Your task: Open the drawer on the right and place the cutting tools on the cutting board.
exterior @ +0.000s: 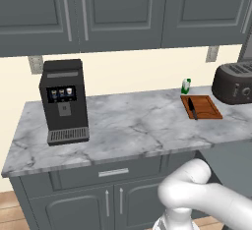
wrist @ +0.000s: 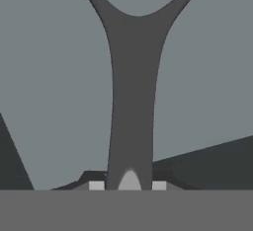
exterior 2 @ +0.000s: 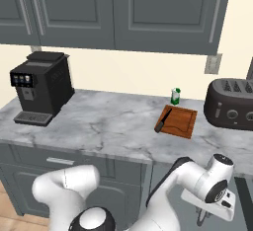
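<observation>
Clenching my jaws on the peeler's [wrist: 131, 101] slim stem down in the drawer [wrist: 207, 77], I judge it light, rigid, slippery (grip mid-handle); the knife [exterior: 192, 108] lies on the cutting board [exterior: 206, 107].

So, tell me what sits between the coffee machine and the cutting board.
Bare marble counter lies between the coffee machine and the cutting board, seen in both base views.

A black knife [exterior: 192, 109] lies on the cutting board [exterior: 203, 107], beside the toaster [exterior: 234, 83] and coffee machine [exterior: 64, 101]
</observation>
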{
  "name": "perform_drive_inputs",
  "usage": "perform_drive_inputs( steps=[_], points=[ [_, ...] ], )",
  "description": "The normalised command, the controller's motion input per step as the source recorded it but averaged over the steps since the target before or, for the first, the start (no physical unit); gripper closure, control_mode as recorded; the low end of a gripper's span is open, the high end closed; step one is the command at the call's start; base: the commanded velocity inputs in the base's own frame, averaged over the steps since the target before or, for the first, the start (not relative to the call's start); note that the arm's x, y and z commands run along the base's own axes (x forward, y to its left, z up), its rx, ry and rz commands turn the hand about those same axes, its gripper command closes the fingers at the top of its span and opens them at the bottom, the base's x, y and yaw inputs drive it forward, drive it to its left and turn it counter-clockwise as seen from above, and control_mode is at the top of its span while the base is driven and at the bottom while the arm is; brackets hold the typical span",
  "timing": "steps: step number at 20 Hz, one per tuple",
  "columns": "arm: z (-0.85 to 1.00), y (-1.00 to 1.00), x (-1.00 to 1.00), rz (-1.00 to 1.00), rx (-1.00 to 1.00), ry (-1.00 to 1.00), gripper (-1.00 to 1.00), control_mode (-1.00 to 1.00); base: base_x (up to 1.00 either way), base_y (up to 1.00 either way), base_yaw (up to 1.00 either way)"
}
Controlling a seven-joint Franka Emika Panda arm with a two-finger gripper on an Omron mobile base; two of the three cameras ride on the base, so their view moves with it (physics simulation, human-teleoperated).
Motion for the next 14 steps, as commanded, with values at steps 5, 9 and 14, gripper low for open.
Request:
perform_drive_inputs(
  steps=[5,9,14],
  points=[
    [0.43,0.18,-0.02,0.00,0.00,0.00,1.00,-1.00,0.00,0.00,0.00],
    [0.41,0.17,0.00,-0.01,0.00,0.00,1.00,-1.00,0.00,0.00,0.00],
    [0.41,0.15,0.00,-0.01,0.00,0.00,1.00,-1.00,0.00,0.00,0.00]
  ],
)
